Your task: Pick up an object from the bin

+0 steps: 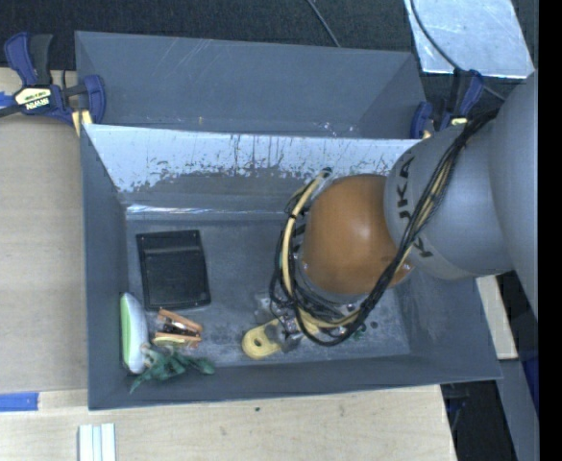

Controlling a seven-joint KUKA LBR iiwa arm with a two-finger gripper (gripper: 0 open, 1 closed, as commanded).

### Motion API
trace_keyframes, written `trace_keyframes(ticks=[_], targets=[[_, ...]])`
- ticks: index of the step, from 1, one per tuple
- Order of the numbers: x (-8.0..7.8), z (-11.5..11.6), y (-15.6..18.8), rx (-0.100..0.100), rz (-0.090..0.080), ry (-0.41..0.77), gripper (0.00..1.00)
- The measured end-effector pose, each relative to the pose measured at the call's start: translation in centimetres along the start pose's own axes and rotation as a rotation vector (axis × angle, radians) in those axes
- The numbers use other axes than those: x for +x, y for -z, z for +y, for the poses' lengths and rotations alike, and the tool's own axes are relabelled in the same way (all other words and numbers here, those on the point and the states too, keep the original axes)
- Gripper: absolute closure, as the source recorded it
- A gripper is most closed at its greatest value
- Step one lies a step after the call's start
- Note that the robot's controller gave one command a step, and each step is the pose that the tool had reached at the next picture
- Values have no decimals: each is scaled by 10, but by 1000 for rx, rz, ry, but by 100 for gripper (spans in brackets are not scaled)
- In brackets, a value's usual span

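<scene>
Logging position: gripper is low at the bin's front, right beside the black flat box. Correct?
No. The camera view shows the gripper low at the front of the bin, right beside a yellow ring-shaped piece; the black flat box lies apart, further left.

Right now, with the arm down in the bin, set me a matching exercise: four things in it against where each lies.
Things:
1. black flat square
2. yellow ring-shaped piece
3. dark green toy figure
4. pale green-and-white oblong

Places:
A. lying lengthwise along the floor's left edge
B. right beside the gripper
C. highest in the view, on the floor's left half
D. along the floor's lower edge, just below the orange-brown clip

Pairs: 1-C, 2-B, 3-D, 4-A.
</scene>
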State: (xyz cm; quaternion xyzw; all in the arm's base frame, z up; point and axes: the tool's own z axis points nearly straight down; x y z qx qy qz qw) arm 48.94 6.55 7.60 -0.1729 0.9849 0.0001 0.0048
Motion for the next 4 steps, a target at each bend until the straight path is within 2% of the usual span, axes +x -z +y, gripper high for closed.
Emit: trace_keyframes(ticks=[3,4], targets=[[-1,0,28,1,-5,-2,100],[0,0,58,0,-1,-4,100]])
